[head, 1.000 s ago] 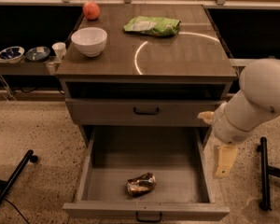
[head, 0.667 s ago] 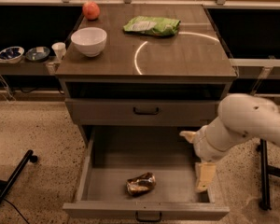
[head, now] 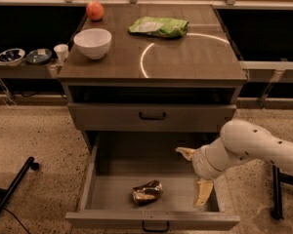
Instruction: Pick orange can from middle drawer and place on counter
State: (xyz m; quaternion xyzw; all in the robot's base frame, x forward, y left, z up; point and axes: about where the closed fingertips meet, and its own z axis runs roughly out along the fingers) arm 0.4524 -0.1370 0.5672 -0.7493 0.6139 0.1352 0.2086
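The orange can [head: 147,191], dented and shiny, lies on its side on the grey floor of the open middle drawer [head: 115,167], near the front panel. My gripper [head: 190,177] is open inside the drawer's right half, to the right of the can and apart from it. One pale finger [head: 185,153] points left and the other finger [head: 202,193] points down. The white arm reaches in from the right. The wood-grain counter [head: 185,57] with its pale arc is above.
On the counter stand a white bowl [head: 93,42], a round red-orange fruit [head: 94,10] and a green bag [head: 158,27]. The drawer above [head: 151,116] is shut. A side shelf at left holds small dishes [head: 12,56] and a cup [head: 61,51]. Black stand legs [head: 12,189] lie on the floor.
The arm has swung left and down from beside the cabinet into the open drawer, bringing the gripper closer to the can. The can has not moved.
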